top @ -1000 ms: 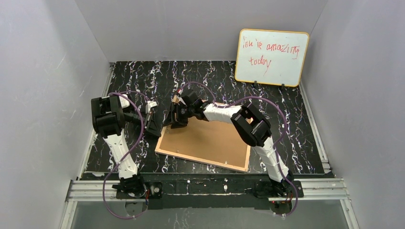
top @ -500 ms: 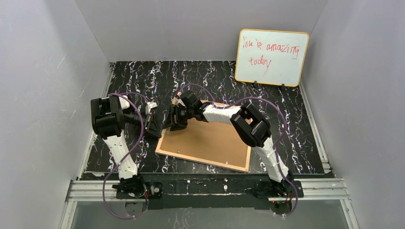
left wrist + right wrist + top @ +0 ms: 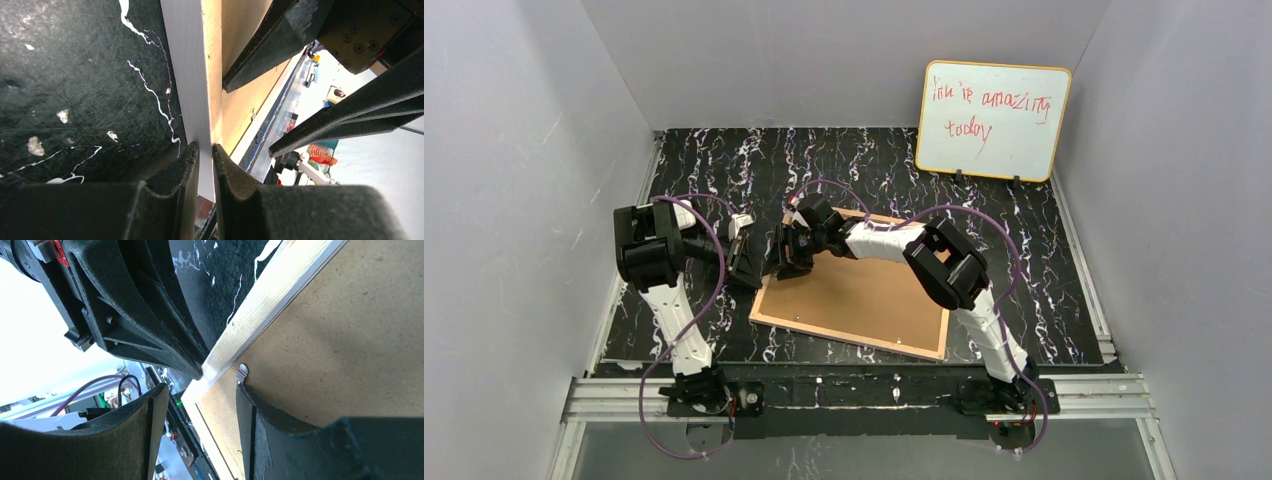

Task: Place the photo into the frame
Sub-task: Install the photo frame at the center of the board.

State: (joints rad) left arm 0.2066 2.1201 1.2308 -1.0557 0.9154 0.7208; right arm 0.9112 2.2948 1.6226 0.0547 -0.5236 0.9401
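The frame (image 3: 854, 295) lies face down on the table, tan wood rim and brown backing board (image 3: 350, 340) up. My left gripper (image 3: 759, 262) is shut on the frame's left edge; in the left wrist view (image 3: 206, 150) its pads pinch the white face (image 3: 187, 75) and the wood back. My right gripper (image 3: 789, 250) is open over the same edge. In the right wrist view (image 3: 200, 386) one finger rests on the backing board beside a small metal tab (image 3: 242, 372), and the other hangs off the rim (image 3: 265, 295). The photo is not in view.
An orange-rimmed whiteboard (image 3: 992, 120) with red writing stands at the back right. The table is black marbled mat (image 3: 724, 165), with grey walls on both sides and a metal rail (image 3: 854, 390) along the near edge.
My right gripper has shifted slightly toward the near side along the frame's left edge, closer to my left gripper. The left gripper and the frame have stayed put.
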